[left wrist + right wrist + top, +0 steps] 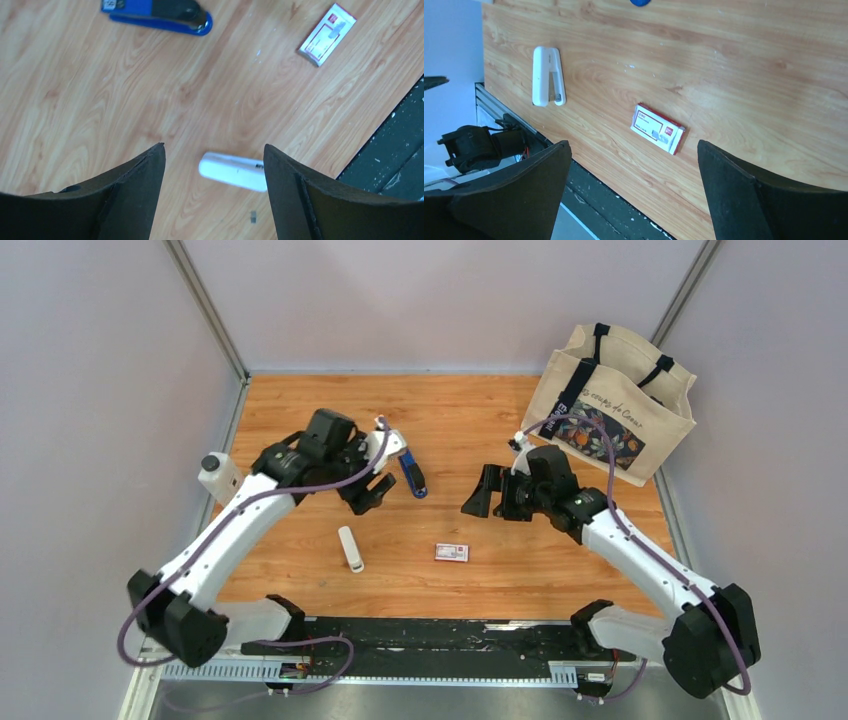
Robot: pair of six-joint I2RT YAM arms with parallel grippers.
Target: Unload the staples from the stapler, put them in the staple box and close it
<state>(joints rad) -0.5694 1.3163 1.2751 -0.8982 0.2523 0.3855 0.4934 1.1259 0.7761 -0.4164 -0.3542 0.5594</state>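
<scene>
Blue stapler (412,476) lies on table (480,420) between left gripper (372,492) and right gripper (479,495), both with jaws spread, empty.

Blue stapler (412,476) on table (480,420) just beside left pincer (372,492); right pincer (483,495) spread wide.

The left gripper (372,490) and right gripper (483,495) gape wide.

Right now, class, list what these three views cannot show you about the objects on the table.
stapler: left wrist view, top edge cuts it off; whether it is loaded cannot be told.
white stick: left wrist view, a finger hides one end.
small box: top view, print too small to read.
</scene>
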